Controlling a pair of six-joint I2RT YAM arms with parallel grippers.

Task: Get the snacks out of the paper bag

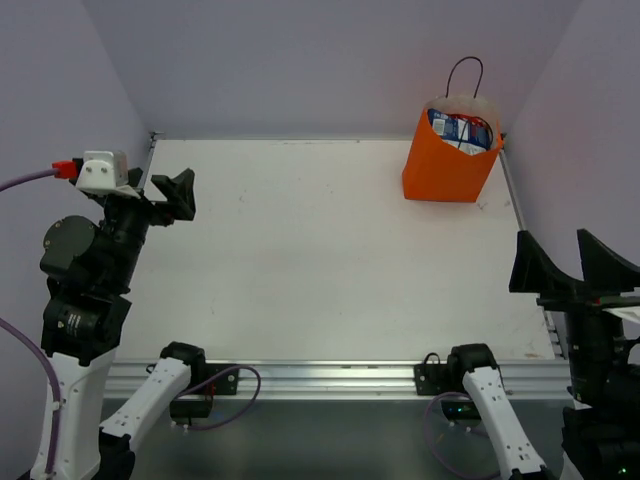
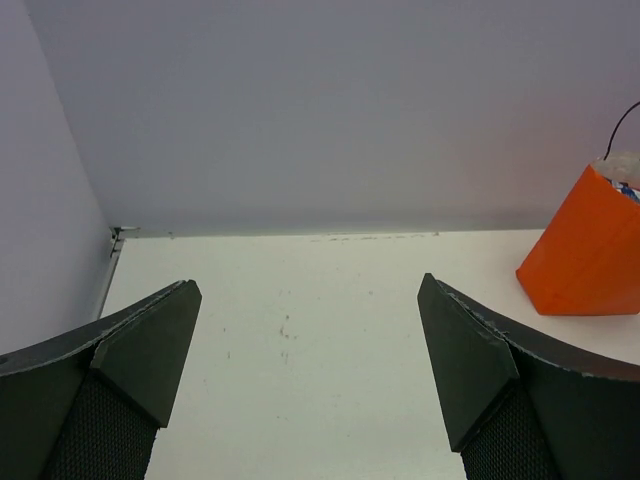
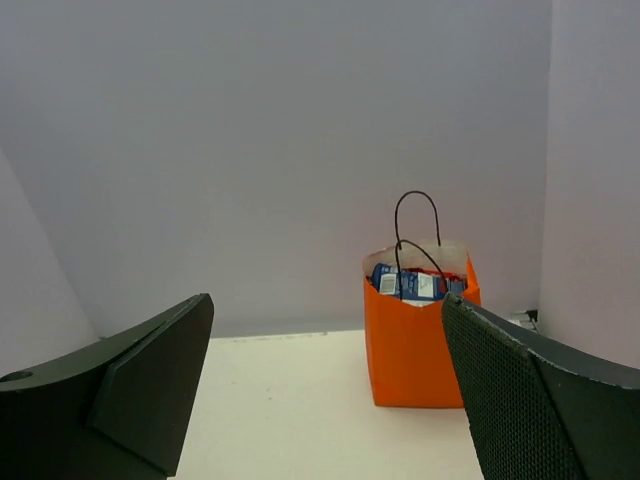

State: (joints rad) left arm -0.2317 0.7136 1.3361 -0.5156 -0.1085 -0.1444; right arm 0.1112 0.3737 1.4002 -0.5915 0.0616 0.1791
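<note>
My left gripper (image 2: 310,295) and right gripper (image 3: 325,305) hang spread, empty. Bag (image 1: 450,160) looks light, tippy; I'd pinch the slick packets (image 3: 405,283) by their top edges.

White table (image 1: 330,250), seemingly pale lilac walls (image 1: 300,60)

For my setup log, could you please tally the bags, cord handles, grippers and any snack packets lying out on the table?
Paper bag: 1
Cord handles: 2
Grippers: 2, the left gripper and the right gripper, both open
Snack packets out on the table: 0; those visible sit inside the bag
Total: 5
</note>
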